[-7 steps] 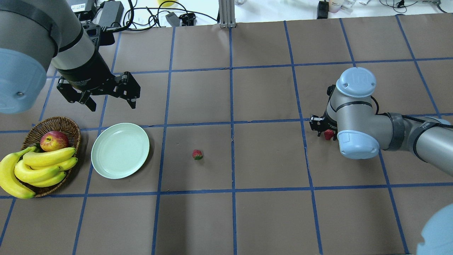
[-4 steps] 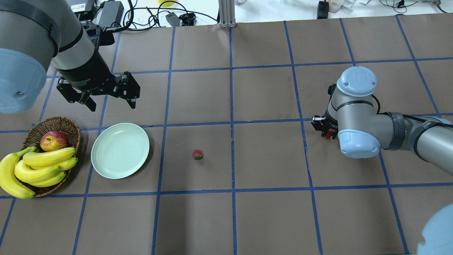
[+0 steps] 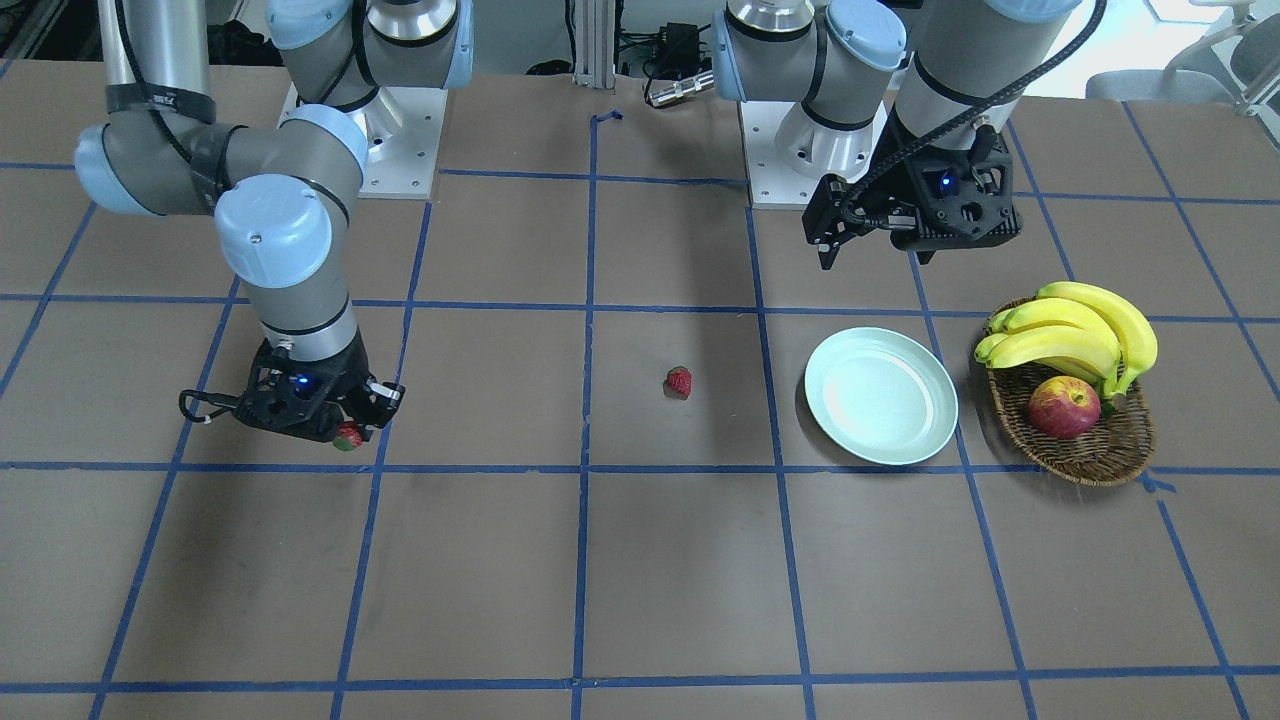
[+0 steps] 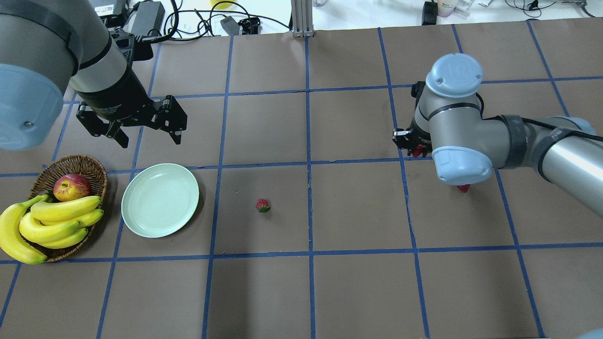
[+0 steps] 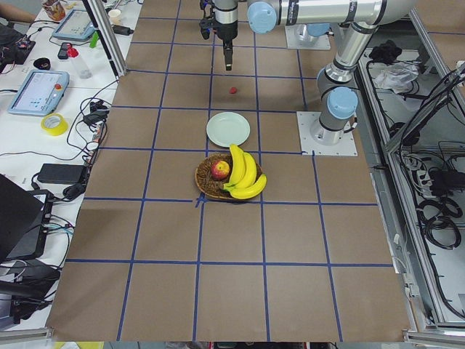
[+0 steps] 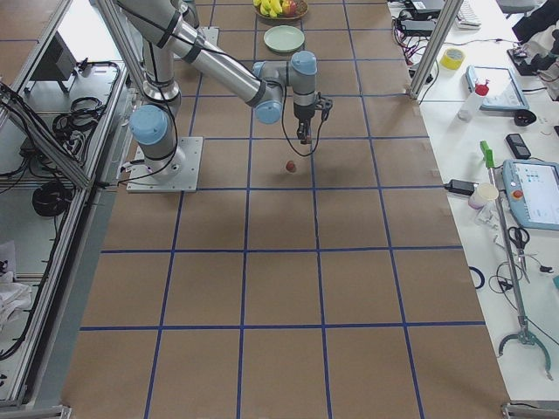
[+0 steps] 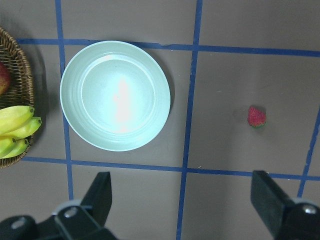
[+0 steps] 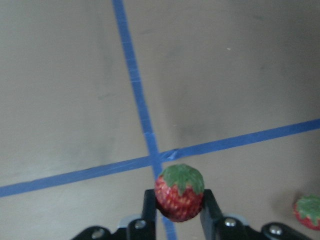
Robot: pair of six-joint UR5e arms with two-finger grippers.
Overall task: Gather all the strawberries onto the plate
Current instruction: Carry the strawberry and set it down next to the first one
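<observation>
My right gripper is shut on a strawberry and holds it above a blue tape crossing; the held berry also shows in the front-facing view. A second strawberry lies on the table, half hidden under my right wrist, and shows in the right wrist view. A third strawberry lies mid-table, right of the pale green plate, which holds nothing. My left gripper is open, hovering beyond the plate.
A wicker basket with an apple and bananas stands just left of the plate. Cables and power bricks lie past the table's far edge. Blue tape lines grid the brown tabletop.
My right gripper has moved away from the robot and to the left with the strawberry in it. A second strawberry now shows on the table under the wrist. The left arm is still.
</observation>
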